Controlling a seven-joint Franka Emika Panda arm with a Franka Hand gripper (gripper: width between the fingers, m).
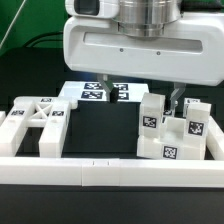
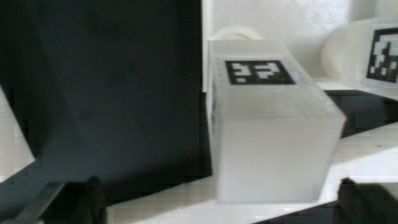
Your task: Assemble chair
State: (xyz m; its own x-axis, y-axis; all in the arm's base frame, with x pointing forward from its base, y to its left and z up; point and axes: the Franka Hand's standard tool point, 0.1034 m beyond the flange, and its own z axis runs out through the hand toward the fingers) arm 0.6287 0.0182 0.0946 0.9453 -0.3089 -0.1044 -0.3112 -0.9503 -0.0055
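Looking from the exterior view, you see the hand [image 1: 168, 102] low over the block cluster [image 1: 172, 135] at the exterior view's right of the worktop [image 1: 100, 130]. The X-frame [image 1: 35, 122] lies well apart at the left, and the hand's spread is visible. The wrist view shows it too: the fingertips [image 2: 71, 192] stand wide and empty. A tagged block [image 2: 267, 130] lies between them, its long axis crossing their line.
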